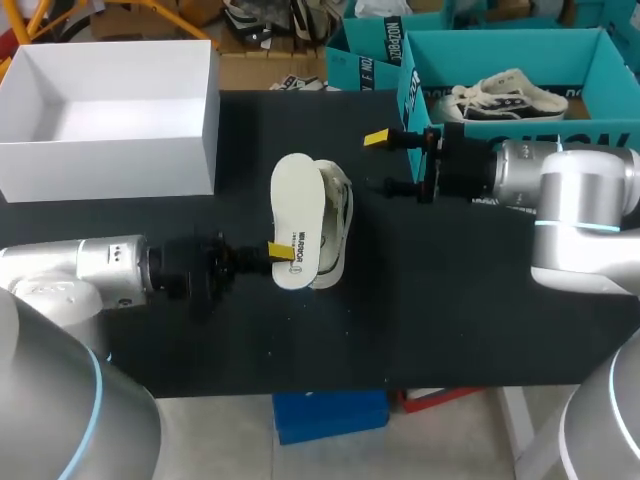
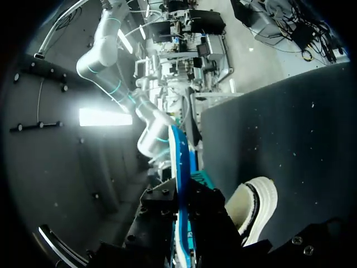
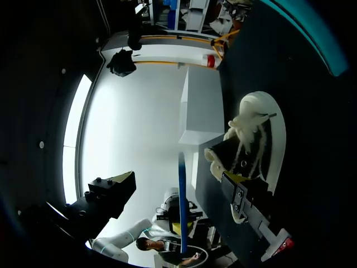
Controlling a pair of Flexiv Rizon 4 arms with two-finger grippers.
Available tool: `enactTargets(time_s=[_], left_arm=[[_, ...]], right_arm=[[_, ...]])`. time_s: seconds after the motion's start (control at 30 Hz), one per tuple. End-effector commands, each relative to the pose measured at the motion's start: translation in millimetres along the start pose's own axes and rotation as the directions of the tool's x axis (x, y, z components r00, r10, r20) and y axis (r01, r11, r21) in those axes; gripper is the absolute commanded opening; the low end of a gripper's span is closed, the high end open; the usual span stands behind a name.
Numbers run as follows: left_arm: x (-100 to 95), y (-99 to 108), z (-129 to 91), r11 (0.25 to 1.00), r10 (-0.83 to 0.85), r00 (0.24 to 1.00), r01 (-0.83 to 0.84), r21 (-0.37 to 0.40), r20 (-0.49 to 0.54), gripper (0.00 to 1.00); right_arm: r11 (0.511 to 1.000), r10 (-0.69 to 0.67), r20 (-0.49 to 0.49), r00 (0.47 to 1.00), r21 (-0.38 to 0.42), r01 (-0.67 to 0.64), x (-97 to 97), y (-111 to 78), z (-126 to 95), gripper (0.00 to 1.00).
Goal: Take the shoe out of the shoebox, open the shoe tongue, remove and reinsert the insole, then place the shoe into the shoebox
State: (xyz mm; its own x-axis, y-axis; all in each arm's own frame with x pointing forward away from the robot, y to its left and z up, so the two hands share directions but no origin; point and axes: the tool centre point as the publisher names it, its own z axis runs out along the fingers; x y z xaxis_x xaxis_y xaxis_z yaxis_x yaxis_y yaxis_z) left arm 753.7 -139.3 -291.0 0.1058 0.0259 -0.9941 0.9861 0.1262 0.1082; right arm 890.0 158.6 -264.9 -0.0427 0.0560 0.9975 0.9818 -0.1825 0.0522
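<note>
Evenly lit table [image 1: 450, 300]; strong glare in both wrist views.

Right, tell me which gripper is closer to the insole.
Left. The left gripper is shut on the insole; the right gripper is open on the far side of the shoe, clear of the insole.

Some shoes [image 1: 338, 225], one insole [image 1: 296, 215], one white shoebox [image 1: 100, 172] and two pincers [image 1: 280, 252] [image 1: 382, 161]
</note>
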Motion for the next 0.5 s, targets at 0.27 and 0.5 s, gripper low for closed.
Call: enactTargets(time_s=[0.27, 0.5], left_arm=[[7.9, 33.2, 24.2, 1.0, 0.024, 0.999, -0.024, -0.007, -0.038, 0.0], [3.0, 40.5, 29.8, 0.999, 0.02, 0.999, -0.021, -0.032, -0.031, 0.0]], right_arm=[[1.0, 0.0, 0.002, 1.0, -0.001, 0.0, -0.2, -0.2, 0.8, 1.0], [1.0, 0.0, 0.002, 1.0, -0.001, 0.0, -0.2, -0.2, 0.8, 1.0]])
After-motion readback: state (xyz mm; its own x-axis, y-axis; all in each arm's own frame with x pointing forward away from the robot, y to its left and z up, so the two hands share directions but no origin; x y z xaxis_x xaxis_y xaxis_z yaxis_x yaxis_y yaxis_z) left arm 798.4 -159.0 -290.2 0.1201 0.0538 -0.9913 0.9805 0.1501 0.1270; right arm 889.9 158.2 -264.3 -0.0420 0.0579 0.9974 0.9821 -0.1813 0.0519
